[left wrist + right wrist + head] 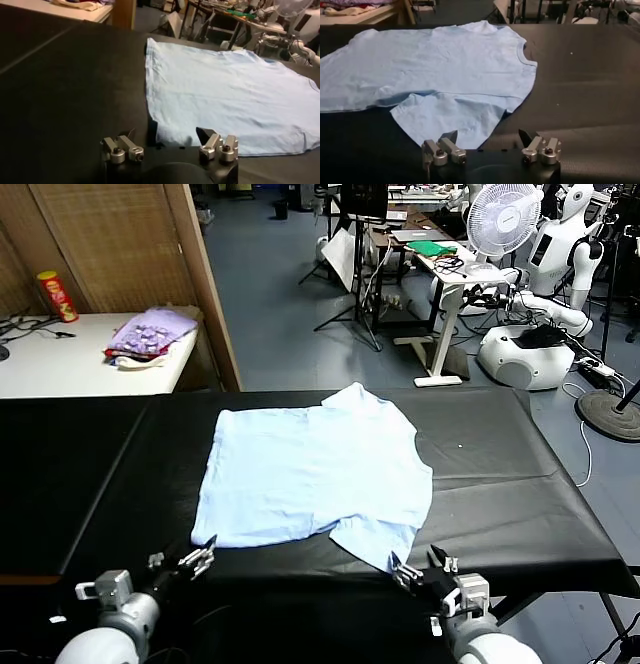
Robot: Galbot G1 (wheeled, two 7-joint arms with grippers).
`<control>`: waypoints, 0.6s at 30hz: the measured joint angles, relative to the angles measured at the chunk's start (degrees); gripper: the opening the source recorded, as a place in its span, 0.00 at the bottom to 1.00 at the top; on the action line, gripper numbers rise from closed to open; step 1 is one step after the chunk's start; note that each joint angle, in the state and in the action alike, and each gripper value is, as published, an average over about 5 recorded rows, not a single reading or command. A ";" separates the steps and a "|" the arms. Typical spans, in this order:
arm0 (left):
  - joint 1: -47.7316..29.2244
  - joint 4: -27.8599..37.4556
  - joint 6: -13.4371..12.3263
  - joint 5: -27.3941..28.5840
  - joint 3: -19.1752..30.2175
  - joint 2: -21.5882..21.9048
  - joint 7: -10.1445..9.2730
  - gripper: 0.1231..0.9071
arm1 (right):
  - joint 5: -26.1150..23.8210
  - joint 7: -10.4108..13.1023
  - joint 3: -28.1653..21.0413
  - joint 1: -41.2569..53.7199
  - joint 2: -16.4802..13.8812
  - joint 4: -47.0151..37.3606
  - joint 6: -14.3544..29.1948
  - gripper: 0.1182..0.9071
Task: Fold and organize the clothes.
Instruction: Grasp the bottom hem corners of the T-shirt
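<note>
Sky-blue thin fabric, the T-shirt, is spread nearly flat on the black table, plain side up, with no lettering to be seen. The collar lies toward the robot's right, the hem toward its left, and one short sleeve points at the near table edge.

The left end effector is held low at the near edge with its fingers spread wide and nothing between them; the hem corner of the shirt lies just ahead of it, close beside its inner finger. The right end effector is likewise spread and empty, and the tip of the near sleeve lies just ahead of it and slightly to its inner side, almost touching.

The step in hand is judged to be the first pinch along the near edge, so that it can be carried over toward the far edge. It would be done well if each lower finger were slid under a single layer only, flat against the table cover, before the fingers are pressed together. The two corners should be taken at matching depth, so that the fold line runs straight. Small wrinkles are visible near the sleeve; these should be drawn taut, not trapped. Thin cloth slips easily, so a deep bite is advised.
</note>
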 joint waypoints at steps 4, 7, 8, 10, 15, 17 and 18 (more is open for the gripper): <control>-0.32 0.45 -0.16 0.32 0.21 -0.15 0.15 0.86 | -0.20 -0.02 -0.72 0.22 0.38 -0.70 -0.04 0.79; -0.61 1.15 -0.35 0.37 0.37 -0.26 0.11 0.83 | -0.16 0.17 -1.42 0.31 0.86 -1.20 -0.21 0.63; -0.65 1.39 -0.40 0.37 0.39 -0.26 0.12 0.80 | -0.14 0.30 -1.63 0.28 1.04 -1.30 -0.28 0.57; -0.65 1.79 -0.54 0.37 0.40 -0.27 0.20 0.69 | -0.11 0.70 -1.93 0.12 1.38 -1.41 -0.43 0.44; -0.54 2.21 -1.11 0.24 0.41 -0.25 0.73 0.32 | -0.11 2.04 -1.78 -0.67 2.20 -1.05 -0.90 0.09; -0.44 2.20 -1.33 -0.10 0.42 -0.24 1.02 0.19 | -0.11 2.65 -1.51 -1.29 2.61 -0.46 -1.28 0.02; -0.35 2.13 -1.45 -0.41 0.42 -0.24 1.18 0.12 | -0.11 2.96 -1.34 -1.71 2.84 -0.02 -1.50 0.00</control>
